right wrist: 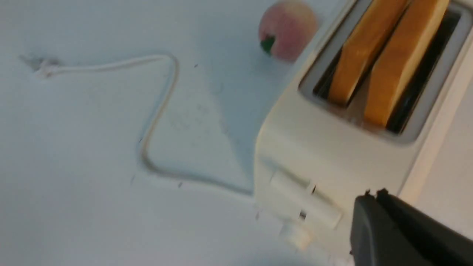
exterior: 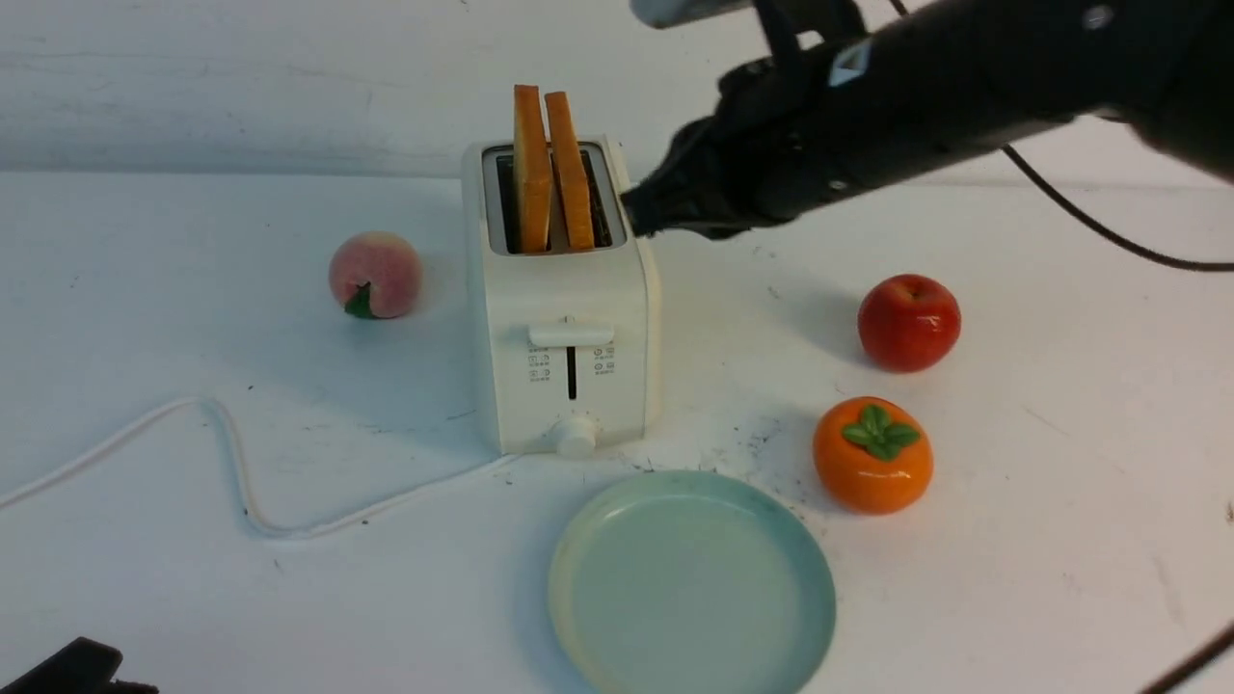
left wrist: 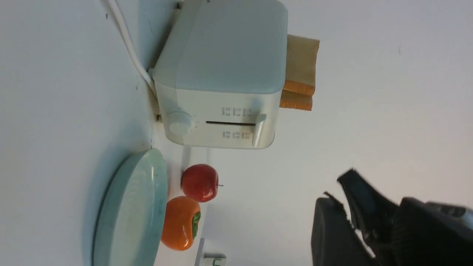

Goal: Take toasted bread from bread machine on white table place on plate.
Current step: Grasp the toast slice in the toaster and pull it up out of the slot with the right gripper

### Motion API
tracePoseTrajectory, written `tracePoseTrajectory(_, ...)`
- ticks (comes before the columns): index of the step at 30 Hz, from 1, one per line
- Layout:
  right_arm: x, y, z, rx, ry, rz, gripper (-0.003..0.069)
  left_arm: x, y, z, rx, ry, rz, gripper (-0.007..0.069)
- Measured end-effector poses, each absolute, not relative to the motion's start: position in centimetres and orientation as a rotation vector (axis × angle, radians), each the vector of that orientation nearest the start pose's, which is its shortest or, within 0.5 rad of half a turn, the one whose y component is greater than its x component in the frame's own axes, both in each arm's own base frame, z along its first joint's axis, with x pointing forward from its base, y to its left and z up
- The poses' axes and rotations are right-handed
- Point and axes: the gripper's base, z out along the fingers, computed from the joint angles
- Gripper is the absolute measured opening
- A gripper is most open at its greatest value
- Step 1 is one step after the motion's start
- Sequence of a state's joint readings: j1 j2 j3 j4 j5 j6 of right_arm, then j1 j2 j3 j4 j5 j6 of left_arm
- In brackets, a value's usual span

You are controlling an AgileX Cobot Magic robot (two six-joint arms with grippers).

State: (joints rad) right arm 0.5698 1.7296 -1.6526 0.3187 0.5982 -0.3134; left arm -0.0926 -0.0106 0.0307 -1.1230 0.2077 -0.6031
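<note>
The white bread machine (exterior: 564, 318) stands mid-table with two slices of toasted bread (exterior: 530, 164) (exterior: 571, 169) upright in its slots, lever up. The mint-green plate (exterior: 689, 588) lies bare in front of it on the white table (exterior: 193, 540). My right gripper (exterior: 631, 217) hovers at the toaster's upper right edge, shut with nothing in it, just short of the slices. In the right wrist view its fingertips (right wrist: 375, 192) meet beside the toaster (right wrist: 325, 162). My left gripper (left wrist: 339, 183) is far back at the near left, slightly open and holding nothing.
A peach (exterior: 376, 275) sits left of the toaster. A red apple (exterior: 909, 323) and an orange persimmon (exterior: 872, 453) sit to its right, the persimmon close to the plate's rim. The toaster's white cord (exterior: 231, 463) snakes across the left front.
</note>
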Motion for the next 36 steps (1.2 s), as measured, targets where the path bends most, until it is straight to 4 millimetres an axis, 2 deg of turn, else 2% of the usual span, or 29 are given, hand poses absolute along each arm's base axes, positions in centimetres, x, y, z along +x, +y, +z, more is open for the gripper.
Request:
tracePoseTrajectory(4,36.0,25.3,35.8,-0.739,1.988,0.466,0.0052,5.3,-2.5,19.4,-1.176,1.421,-1.495,0.0238)
tracePoseTrajectory(5,36.1,25.4,35.7,-0.739,1.990,0.466,0.0055,5.3,-2.5,19.4,-1.176,1.422,-1.496,0.0238)
tracePoseTrajectory(8,37.7,26.2,34.2,-0.724,1.973,0.450,0.0128,5.2,-2.7,19.3,-1.163,1.455,-1.499,0.0238)
tracePoseTrajectory(15,39.2,26.9,32.4,-0.683,1.932,0.438,0.0265,5.1,-2.8,19.2,-1.160,1.469,-1.503,0.0238)
tracePoseTrajectory(17,39.4,27.0,32.2,-0.679,1.928,0.436,0.0281,5.1,-2.8,19.2,-1.160,1.471,-1.504,0.0238)
tracePoseTrajectory(36,40.7,27.5,29.7,-0.729,1.915,0.352,0.0289,5.1,-3.0,19.1,-1.153,1.500,-1.513,0.0237)
